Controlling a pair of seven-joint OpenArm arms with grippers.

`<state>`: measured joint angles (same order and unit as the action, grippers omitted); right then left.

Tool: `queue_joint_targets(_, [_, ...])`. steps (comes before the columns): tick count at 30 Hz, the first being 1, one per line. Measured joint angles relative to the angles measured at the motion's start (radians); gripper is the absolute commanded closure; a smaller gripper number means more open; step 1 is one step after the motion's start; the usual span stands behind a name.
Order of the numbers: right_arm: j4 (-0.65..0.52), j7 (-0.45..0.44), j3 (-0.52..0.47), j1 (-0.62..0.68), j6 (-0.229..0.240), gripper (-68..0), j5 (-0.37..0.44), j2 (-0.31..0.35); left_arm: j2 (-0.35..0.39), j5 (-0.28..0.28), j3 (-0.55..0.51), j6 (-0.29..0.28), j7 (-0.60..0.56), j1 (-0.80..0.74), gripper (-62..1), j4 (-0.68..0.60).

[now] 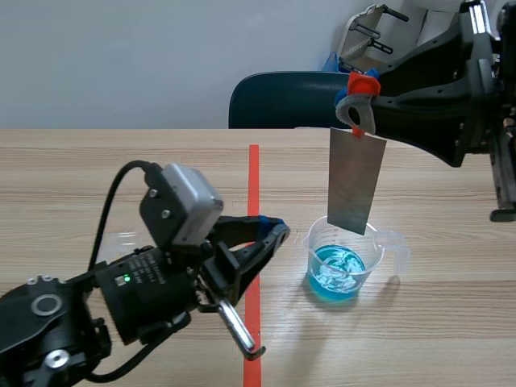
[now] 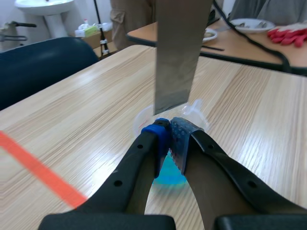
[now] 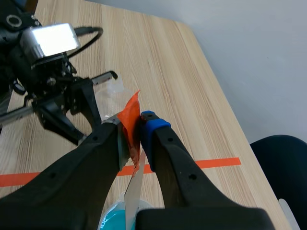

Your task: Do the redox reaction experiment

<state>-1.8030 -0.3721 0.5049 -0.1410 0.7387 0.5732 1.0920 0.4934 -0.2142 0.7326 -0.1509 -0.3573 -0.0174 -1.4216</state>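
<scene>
The strip (image 1: 355, 181) hangs upright over the beaker (image 1: 380, 251). We see its lower edge at about rim level, above the blue liquid (image 1: 336, 272) rather than in it. The right fingers (image 1: 351, 105) are clamped on the strip's top end, where an orange tab (image 1: 363, 82) is wrapped. From the right wrist we look down past those fingers (image 3: 165, 148) and the tab (image 3: 130, 112), along the strip's thin edge (image 3: 134, 189), to the liquid (image 3: 111, 218) below.

The beaker stands on the surface (image 1: 121, 177) at 3 o'clock of the tape line (image 1: 254, 185). The left fingers (image 1: 262, 242) are closed on nothing, pads pressed together. They point at the beaker from its 9 o'clock, higher than its rim and a little to the side, clear of its wall. From the left wrist, the closed fingers (image 2: 144, 158) sit in front of the beaker (image 2: 196, 108), with the strip (image 2: 180, 52) hanging just beyond their tips. At 12 o'clock, past the surface's far edge, stands a dark chair (image 1: 282, 101).
</scene>
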Motion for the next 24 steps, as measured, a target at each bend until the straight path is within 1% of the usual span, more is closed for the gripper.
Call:
queue_joint_targets(4, [0.000,0.000,0.000,0.000,0.000,-0.6,0.000,0.000,0.102,-0.001,-0.086,0.000,-0.042,-0.076,-3.0,-0.098])
queue_joint_targets(7, [0.000,0.000,0.000,0.000,0.000,-0.6,0.000,0.000,0.171,0.000,-0.151,-0.005,-0.048,-0.146,-3.0,-0.163])
queue_joint_targets(11, [0.000,0.000,0.000,0.000,0.000,-0.6,0.000,0.000,0.242,0.000,-0.236,-0.058,-0.060,-0.255,-3.0,-0.213])
queue_joint_targets(14, [0.000,0.000,0.000,0.000,0.000,-0.6,0.000,0.000,0.267,0.000,-0.298,-0.095,-0.069,-0.337,-3.0,-0.219])
queue_joint_targets(17, [0.000,-0.001,0.000,0.000,0.000,-0.6,0.000,0.000,0.282,0.000,-0.367,-0.142,-0.139,-0.418,-3.0,-0.219])
queue_joint_targets(24, [0.000,0.000,0.000,0.000,0.000,-0.6,0.000,0.000,0.311,0.000,-0.564,-0.194,-0.262,-0.615,-3.0,-0.239])
